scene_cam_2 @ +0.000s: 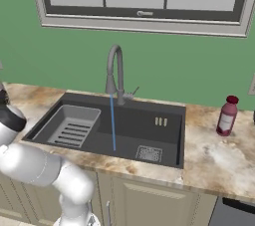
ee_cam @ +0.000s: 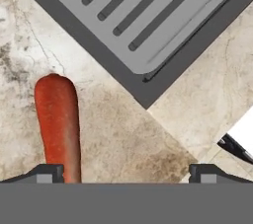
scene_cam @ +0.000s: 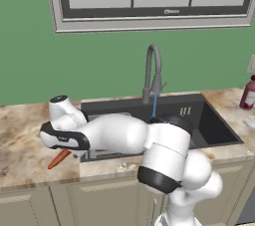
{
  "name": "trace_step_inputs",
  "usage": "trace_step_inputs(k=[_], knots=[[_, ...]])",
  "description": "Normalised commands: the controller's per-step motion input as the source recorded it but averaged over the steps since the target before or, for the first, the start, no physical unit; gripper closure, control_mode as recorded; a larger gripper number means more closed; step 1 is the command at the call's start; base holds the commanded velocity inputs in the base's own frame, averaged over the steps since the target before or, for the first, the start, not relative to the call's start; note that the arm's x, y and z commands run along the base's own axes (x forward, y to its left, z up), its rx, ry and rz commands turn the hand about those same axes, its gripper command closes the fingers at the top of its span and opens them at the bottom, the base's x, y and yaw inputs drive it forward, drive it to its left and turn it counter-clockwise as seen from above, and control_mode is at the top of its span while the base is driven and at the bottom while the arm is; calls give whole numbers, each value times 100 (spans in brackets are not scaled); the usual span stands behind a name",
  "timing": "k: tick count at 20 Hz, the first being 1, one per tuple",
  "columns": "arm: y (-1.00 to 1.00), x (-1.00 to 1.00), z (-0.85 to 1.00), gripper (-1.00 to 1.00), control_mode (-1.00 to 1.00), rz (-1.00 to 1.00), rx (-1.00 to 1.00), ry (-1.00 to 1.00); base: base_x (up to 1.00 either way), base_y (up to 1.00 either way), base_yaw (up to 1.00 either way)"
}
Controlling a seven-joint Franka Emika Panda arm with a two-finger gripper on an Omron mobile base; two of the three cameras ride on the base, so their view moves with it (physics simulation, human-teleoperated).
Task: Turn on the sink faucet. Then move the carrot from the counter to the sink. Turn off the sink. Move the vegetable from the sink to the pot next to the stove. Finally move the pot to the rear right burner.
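**Carrot on the counter, jaws spread above it before the pick**

Carrot (ee_cam: 58,124) lies flat on the counter (ee_cam: 118,134), just off the front left corner of the sink (ee_cam: 148,87). It is apart from the basin rim, with a strip of bare stone between them. In the left base view its orange tip (scene_cam: 58,159) pokes out from under my arm, near the counter's front edge.

Faucet (scene_cam_2: 114,73) is running: a thin blue stream (scene_cam_2: 113,123) falls straight from the spout into the sink (scene_cam_2: 124,138), so I judge the first step done and the carry to be the step in hand. The ribbed tray (scene_cam_2: 69,125) sits at the basin's left end, the side nearest the carrot, which keeps the carry short.

Gripper (ee_cam: 126,174) hangs over the counter with its jaws fully spread and nothing between them. One fingertip (ee_cam: 47,173) stands at the carrot's near end, the other (ee_cam: 207,173) well off to the side over bare stone. The carrot is thus off centre between the jaws; I would shift the hand toward it before closing, or only one finger may meet it and roll it away.

A pink-red bottle (scene_cam_2: 227,115) stands on the counter right of the sink, well apart from the work.
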Motion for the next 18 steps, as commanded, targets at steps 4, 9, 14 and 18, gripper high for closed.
trace_step_inputs(k=[4,9,14,18], knots=[[5,23,-23,-100,-100,0,0,0,0,0,0],[19,22,-22,-100,-100,0,0,1,0,0,0],[18,15,-29,-100,-100,0,0,1,0,0,0],[1,0,-36,-100,-100,0,0,0,0,0,0]])
